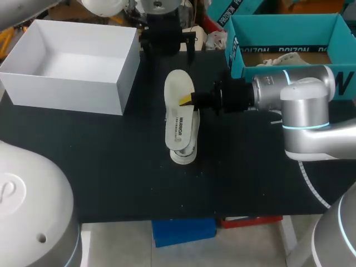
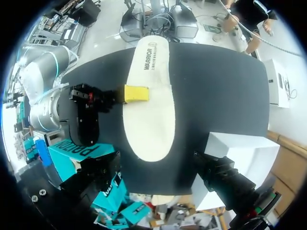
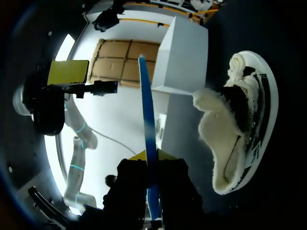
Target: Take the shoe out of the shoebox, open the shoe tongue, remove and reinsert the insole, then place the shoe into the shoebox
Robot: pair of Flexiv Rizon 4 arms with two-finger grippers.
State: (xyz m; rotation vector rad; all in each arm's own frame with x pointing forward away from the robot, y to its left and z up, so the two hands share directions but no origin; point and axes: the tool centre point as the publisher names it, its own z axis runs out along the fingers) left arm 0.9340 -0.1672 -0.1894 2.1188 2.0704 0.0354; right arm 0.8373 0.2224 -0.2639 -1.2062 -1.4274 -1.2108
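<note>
Fingers of the right gripper (image 3: 149, 154) are clamped on the insole (image 3: 146, 105), one yellow tip on each face, at about the middle of its long edge. From this wrist the insole shows edge-on, as a thin blue strip running straight ahead of the fingers. Beside and below them the shoe (image 3: 240, 124) sits on the black table (image 1: 111, 167), its fleecy lining showing. Ahead of the fingers, past the shoe, stands the white shoebox (image 3: 184, 57).

Seen from above, the insole (image 1: 179, 111) hangs over the shoe (image 1: 183, 156) and covers most of it, with only the heel end and one side showing. The left gripper (image 1: 167, 49) hovers beyond the insole's wider end, just beside the open-topped shoebox (image 1: 119, 83). Its black fingers are spread wide with nothing between them, and the insole lies ahead of them, apart.
</note>
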